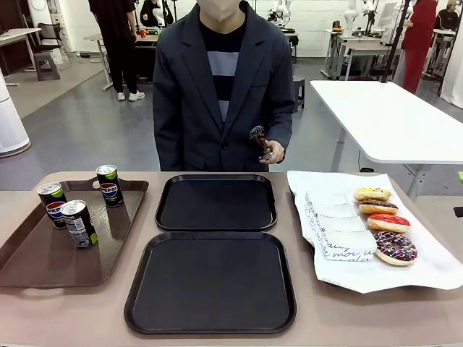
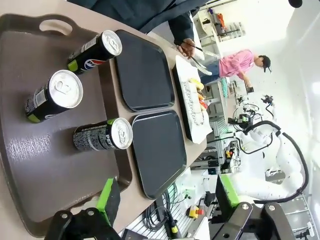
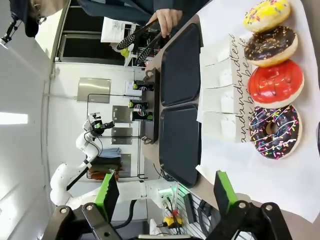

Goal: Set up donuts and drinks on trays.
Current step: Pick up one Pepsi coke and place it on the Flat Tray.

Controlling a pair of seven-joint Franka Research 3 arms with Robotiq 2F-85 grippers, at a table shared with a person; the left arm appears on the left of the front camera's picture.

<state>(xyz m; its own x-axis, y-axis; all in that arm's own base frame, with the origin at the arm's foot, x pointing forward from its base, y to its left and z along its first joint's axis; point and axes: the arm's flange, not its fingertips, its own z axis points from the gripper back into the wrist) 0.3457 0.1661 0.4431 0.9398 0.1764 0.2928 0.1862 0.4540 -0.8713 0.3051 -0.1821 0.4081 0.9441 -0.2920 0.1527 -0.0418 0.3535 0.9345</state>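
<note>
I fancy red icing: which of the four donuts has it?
The red-iced donut, third from the person, between the farther chocolate donut and the nearer sprinkled chocolate donut.

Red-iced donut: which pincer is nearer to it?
Right. The right pincer hovers by the red-iced donut; the left pincer hangs over the brown tray, far across from it.
</note>
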